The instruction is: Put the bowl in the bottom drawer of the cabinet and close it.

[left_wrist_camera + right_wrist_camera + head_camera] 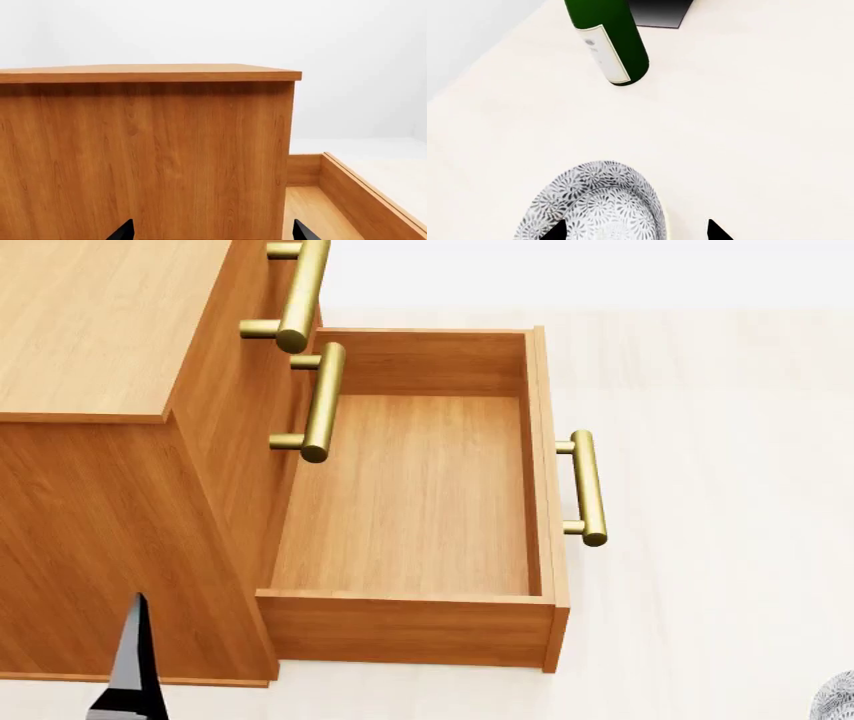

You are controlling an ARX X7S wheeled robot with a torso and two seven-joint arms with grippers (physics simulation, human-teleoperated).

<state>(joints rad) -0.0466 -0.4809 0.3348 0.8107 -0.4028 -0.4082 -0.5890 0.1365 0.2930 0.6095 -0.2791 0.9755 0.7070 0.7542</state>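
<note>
The cabinet point(107, 500) stands at the left of the head view, and its bottom drawer point(400, 500) is pulled out and empty, brass handle point(583, 488) facing right. The speckled bowl point(594, 202) rests on the pale surface; only its edge point(838, 700) shows at the head view's lower right corner. My right gripper point(637, 232) is open above it, one tip over the bowl's inside and the other outside its rim. My left gripper point(213, 232) is open, facing the cabinet's side panel point(147, 160); one of its fingers point(134, 660) shows by the cabinet's near corner.
Two upper drawers with brass handles point(304, 295) point(320, 405) are shut above the open one. A green bottle point(607, 40) lies beyond the bowl, with a dark flat object point(657, 12) behind it. The open drawer's side wall point(367, 200) lies beside my left gripper.
</note>
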